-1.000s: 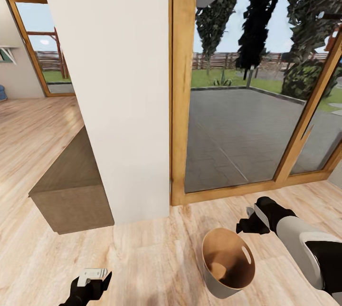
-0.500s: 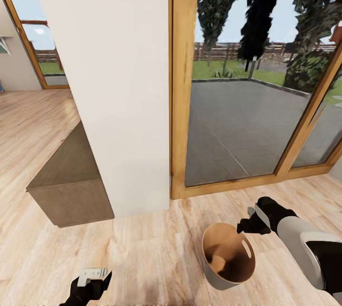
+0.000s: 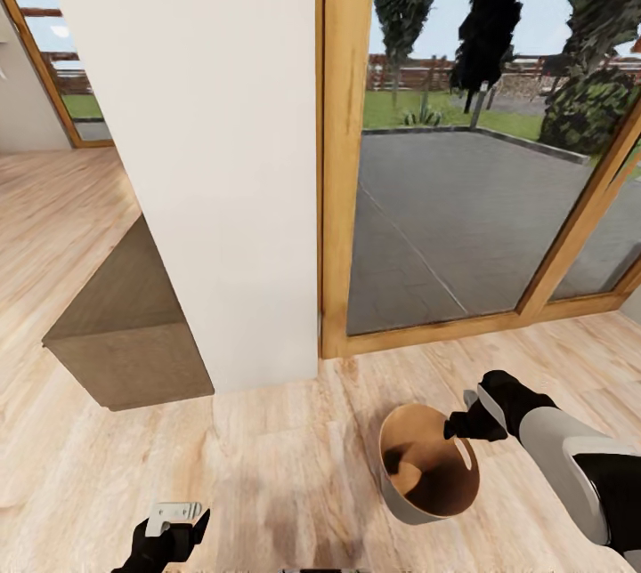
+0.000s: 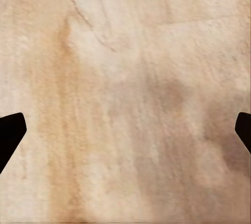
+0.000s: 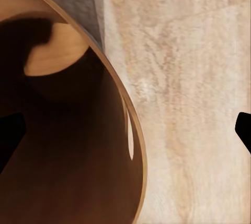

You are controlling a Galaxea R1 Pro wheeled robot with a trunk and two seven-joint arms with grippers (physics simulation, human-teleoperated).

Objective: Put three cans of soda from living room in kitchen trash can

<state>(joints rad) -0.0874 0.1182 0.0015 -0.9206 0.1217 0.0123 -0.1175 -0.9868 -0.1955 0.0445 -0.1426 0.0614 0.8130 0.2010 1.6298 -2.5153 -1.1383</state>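
Round and tapered, the pale grey trash can with a brown wood-toned inside (image 3: 427, 475) stands on the light wood plank floor (image 3: 267, 475) in the lower right of the head view. Its inside holds a lit patch of bottom and a dark shadow; no cans can be made out in it, though the shadow may hide part of the bottom. The black right gripper (image 3: 469, 421) hangs just above the can's far right rim, on a white and black arm entering from the lower right corner. In the right wrist view the can's brown interior and thin rim (image 5: 137, 145) fill the left side, with the floor to the right; the gripper's two dark fingertips (image 5: 243, 130) sit at opposite edges of the frame, spread wide with nothing between them.

At the bottom left of the head view, the black left gripper (image 3: 178, 527) hovers over bare floor. In the left wrist view its fingertips (image 4: 9, 132) also stand far apart and empty.

Behind the can, a white pillar (image 3: 214, 164) rises at centre left, with a low brown wooden cabinet (image 3: 125, 333) to its left. A wood-framed glass door (image 3: 463, 199) on the right shows a grey paved terrace (image 3: 463, 226) and dark trees (image 3: 499, 12).
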